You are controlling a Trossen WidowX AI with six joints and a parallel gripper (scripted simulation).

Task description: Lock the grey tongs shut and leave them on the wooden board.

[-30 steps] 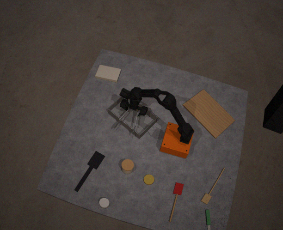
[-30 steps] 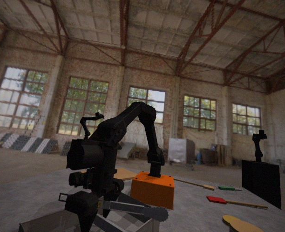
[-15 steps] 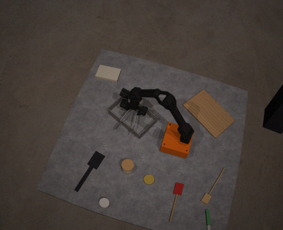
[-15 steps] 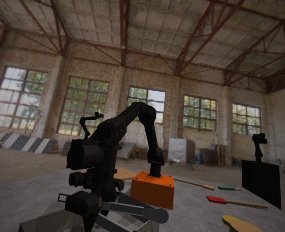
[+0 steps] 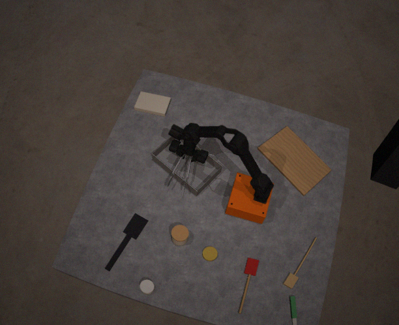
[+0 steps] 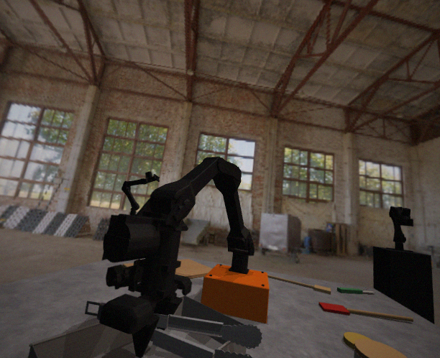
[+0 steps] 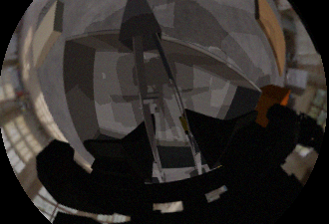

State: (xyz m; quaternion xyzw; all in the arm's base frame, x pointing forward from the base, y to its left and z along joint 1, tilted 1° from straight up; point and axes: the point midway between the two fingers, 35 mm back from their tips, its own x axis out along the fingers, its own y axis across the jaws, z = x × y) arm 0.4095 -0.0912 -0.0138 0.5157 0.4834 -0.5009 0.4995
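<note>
- From the top: tool (image 5: 186, 157) (image 6: 157, 331) (image 7: 168, 113) low over the tin (image 5: 209, 181) (image 6: 78, 341) (image 7: 79, 82), with tongs (image 5: 188, 167) (image 6: 195, 324) (image 7: 139, 19) beneath, lying across it and reaching past the rim. Board (image 5: 297, 158) (image 6: 191, 268) (image 7: 271, 32) well apart, beyond the orange base (image 5: 245, 196) (image 6: 235, 295) (image 7: 273, 102), so not yet in play.
- From outside: grasping the tongs across both arms, tips apart and nowhere near pointing up. Probably at the gripping step, ahead of the lock. Next, to secure the hold, lift clear of the tin and turn tips up before squeezing fully. If squeezed fully while level, likely to spring open again on release.
- From the wrist: one finger against each arm, hinge ahead, arms spreading away from it. Best to keep pressure even, to avoid slipping or twisting during the lift. After locking, to be laid on the board and let go.
</note>
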